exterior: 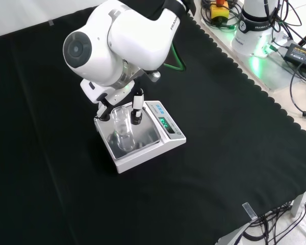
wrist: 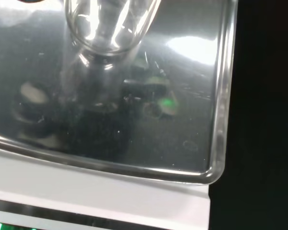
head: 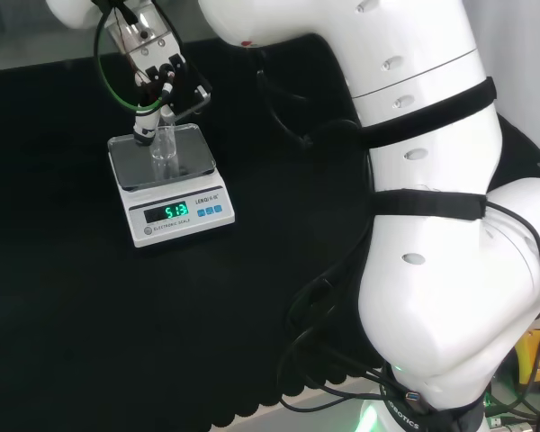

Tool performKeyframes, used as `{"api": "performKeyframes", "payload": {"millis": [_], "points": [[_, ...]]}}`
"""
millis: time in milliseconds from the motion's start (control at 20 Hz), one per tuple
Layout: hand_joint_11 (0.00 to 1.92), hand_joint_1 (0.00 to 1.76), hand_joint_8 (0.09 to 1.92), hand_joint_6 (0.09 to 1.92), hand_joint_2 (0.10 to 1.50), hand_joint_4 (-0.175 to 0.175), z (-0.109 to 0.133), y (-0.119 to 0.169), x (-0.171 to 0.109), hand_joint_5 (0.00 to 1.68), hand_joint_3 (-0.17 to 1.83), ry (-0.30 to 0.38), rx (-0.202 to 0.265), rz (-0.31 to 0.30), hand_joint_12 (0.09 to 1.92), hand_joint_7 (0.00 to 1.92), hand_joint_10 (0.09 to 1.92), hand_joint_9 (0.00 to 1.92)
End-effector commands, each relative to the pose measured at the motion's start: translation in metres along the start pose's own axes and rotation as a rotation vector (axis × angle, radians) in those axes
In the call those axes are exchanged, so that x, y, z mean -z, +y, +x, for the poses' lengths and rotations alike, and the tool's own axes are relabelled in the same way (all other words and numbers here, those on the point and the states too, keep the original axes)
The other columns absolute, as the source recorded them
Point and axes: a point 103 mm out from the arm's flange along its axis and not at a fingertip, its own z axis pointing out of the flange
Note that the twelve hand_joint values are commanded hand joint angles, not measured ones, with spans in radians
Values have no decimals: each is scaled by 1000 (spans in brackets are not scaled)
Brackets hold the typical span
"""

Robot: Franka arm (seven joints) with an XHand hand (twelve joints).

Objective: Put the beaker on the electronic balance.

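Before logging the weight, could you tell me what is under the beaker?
The beaker stands on the steel pan of the electronic balance. The hand is at its rim; the fingers hide part of the glass.

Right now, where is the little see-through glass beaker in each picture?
Head view: the clear glass beaker stands on the shiny metal pan of the white electronic balance, upper left, under the black and white hand.
Front view: the beaker stands on the pan, left of centre.
Wrist view: the beaker is close and large over the pan.
Shared landmark: the pan.
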Motion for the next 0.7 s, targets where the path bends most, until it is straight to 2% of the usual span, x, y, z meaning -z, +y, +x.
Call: {"api": "performKeyframes", "payload": {"millis": [50,450,700], "points": [[1136,577,844,922,792,-92,-7,-9,11,494,-166,16,-12,-30,898,817,87,1254],[1113,547,844,904,792,-91,-40,-47,33,491,-156,91,-29,-98,931,800,87,1241],[1155,566,844,896,822,-100,-65,-77,29,498,-139,139,-45,-117,908,806,87,1252]]}}
